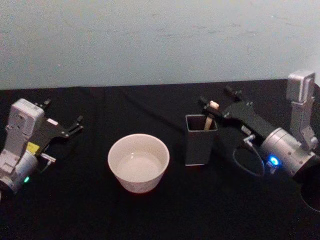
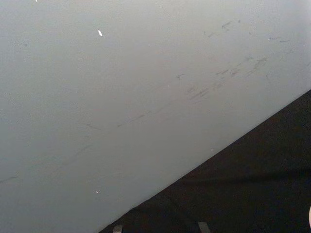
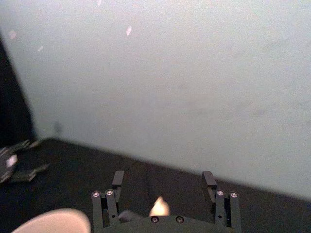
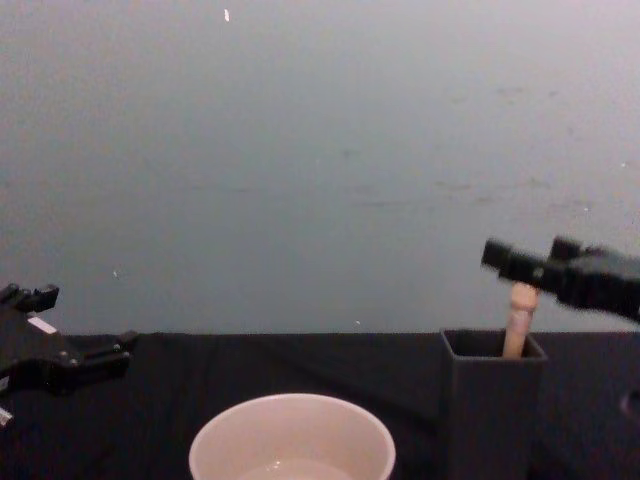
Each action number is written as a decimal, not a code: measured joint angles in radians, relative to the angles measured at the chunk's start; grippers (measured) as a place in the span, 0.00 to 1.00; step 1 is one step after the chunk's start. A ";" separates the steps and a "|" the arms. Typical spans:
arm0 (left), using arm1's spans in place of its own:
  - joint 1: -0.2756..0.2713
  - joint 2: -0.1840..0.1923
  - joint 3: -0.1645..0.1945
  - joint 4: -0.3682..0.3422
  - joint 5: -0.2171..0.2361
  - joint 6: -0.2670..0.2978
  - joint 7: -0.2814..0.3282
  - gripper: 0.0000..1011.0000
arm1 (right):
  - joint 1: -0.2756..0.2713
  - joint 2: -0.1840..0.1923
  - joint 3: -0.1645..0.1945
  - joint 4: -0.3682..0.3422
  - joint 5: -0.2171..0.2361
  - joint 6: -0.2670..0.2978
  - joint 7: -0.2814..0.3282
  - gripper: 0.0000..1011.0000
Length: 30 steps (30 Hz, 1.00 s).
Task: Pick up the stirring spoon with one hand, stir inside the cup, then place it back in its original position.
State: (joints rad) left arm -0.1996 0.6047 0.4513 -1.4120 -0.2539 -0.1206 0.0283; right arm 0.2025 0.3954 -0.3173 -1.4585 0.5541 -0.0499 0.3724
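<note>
Progress: nil so far. Stirring spoon (image 1: 212, 112) upright in dark holder (image 1: 200, 142), beside cup (image 1: 138, 162) on counter (image 1: 90, 210). Right end effector (image 1: 214, 103) spread wide astride handle top, not gripping. Left end effector (image 1: 77, 123) parked far left, open, empty. Grasp, stir, return all outstanding.

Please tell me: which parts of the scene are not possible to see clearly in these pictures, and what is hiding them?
- Stirring spoon: its stem and bowl are hidden inside the dark holder in the head and chest views.
- Right gripper: open around the spoon's top, not touching it.
- Cup: its lower part is cut off by the chest view's bottom edge.
- Left gripper: open, resting apart at the left.
</note>
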 joint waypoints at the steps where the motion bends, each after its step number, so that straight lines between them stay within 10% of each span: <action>1: 0.000 0.000 0.000 0.000 0.000 0.000 0.000 0.99 | -0.003 -0.005 0.007 -0.005 -0.009 -0.015 -0.015 0.99; 8: 0.000 0.000 0.000 0.000 0.000 0.000 0.000 0.99 | -0.024 -0.068 0.068 -0.023 -0.193 -0.159 -0.244 0.99; 14: 0.000 0.000 0.000 0.000 0.000 0.000 0.000 0.99 | -0.026 -0.100 0.077 0.036 -0.344 -0.161 -0.391 0.99; 30: 0.000 0.000 0.000 0.000 0.000 0.000 0.000 0.99 | -0.029 -0.142 0.097 0.138 -0.382 -0.092 -0.427 0.99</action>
State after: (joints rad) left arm -0.1995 0.6047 0.4514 -1.4120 -0.2539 -0.1206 0.0283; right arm 0.1734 0.2538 -0.2206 -1.3201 0.1719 -0.1421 -0.0550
